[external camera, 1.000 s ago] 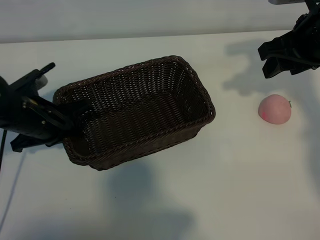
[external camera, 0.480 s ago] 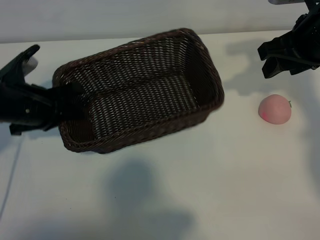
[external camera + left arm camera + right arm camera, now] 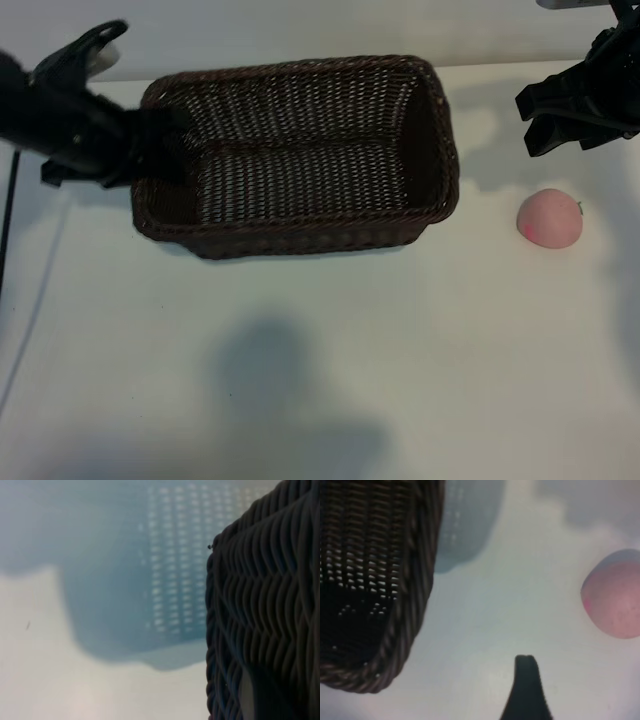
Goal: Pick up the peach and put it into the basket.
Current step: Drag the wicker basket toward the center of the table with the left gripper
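We see the basket (image 3: 300,155) held up, long side across, above the far middle of the surface (image 3: 320,380), its near wall facing a wide bare stretch that runs to the near edge. Our left gripper (image 3: 160,145) sits at the basket's left end, its fingers clamped on the short wall there, one inside and one outside the rim. In the left wrist view the weave fills one side and the basket's dotted shadow falls on the surface beside it. To the right of the basket a strip of bare surface separates its right wall from the peach (image 3: 549,218), which rests alone on the surface, touching nothing. Our right gripper (image 3: 560,115) hangs at the far right, just beyond the peach and above it, fingers spread apart and holding nothing; one dark finger (image 3: 527,690) shows in its wrist view, with the peach well off to one side.

The peach is small and round, pale pink with a deeper blush on its left side and a tiny stem at its upper right. The basket is dark brown wicker, deep, with sloping sides and a braided rim, and nothing lies in it.

The surface is plain white, crossed by soft grey shadows of the arms; a pale wall (image 3: 300,30) rises along its far edge.
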### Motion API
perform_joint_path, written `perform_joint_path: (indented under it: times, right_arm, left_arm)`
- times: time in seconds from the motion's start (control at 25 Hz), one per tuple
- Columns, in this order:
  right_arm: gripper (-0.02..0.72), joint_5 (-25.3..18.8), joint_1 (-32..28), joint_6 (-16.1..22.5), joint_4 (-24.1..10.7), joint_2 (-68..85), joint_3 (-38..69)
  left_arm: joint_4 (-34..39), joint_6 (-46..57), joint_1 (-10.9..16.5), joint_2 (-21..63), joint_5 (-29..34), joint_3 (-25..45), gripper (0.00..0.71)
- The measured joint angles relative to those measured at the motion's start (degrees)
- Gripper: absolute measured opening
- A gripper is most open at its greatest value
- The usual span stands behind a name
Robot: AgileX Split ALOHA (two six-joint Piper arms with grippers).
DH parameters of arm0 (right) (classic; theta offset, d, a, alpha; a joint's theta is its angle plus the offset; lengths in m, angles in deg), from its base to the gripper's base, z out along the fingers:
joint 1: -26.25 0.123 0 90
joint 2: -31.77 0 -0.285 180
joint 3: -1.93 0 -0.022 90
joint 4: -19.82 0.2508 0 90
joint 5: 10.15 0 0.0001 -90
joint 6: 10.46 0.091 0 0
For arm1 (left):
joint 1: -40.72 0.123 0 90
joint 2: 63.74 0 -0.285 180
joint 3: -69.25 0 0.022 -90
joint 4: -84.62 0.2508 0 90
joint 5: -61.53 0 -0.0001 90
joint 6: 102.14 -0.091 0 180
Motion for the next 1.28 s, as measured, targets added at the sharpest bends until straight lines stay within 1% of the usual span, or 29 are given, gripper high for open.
perform_joint_path:
  times: [0.2, 0.4, 0.6, 1.08, 1.16, 1.2, 1.28]
  right_arm:
    - [0.526, 0.05, 0.00, 0.00, 0.00, 0.00, 0.00]
    - [0.526, 0.05, 0.00, 0.00, 0.00, 0.00, 0.00]
    - [0.526, 0.05, 0.00, 0.00, 0.00, 0.00, 0.00]
    - [0.526, 0.05, 0.00, 0.00, 0.00, 0.00, 0.00]
    - [0.526, 0.05, 0.00, 0.00, 0.00, 0.00, 0.00]
    - [0.526, 0.05, 0.00, 0.00, 0.00, 0.00, 0.00]
    - [0.526, 0.05, 0.00, 0.00, 0.00, 0.00, 0.00]
  left_arm:
    - [3.33, 3.19, -3.76, -6.38, 1.34, -8.33, 0.162]
    - [4.05, 4.91, -6.14, -11.98, 1.51, -12.26, 0.162]
    - [4.28, 5.08, -6.58, -15.62, 1.29, -12.70, 0.162]
    - [4.06, 5.56, -6.63, -16.13, -0.23, -12.75, 0.162]
    - [3.99, 5.62, -6.63, -16.13, -0.17, -12.75, 0.195]
    - [3.80, 5.69, -6.63, -16.13, -0.10, -12.81, 0.231]
    - [3.26, 5.76, -6.63, -16.13, 0.22, -13.00, 0.369]
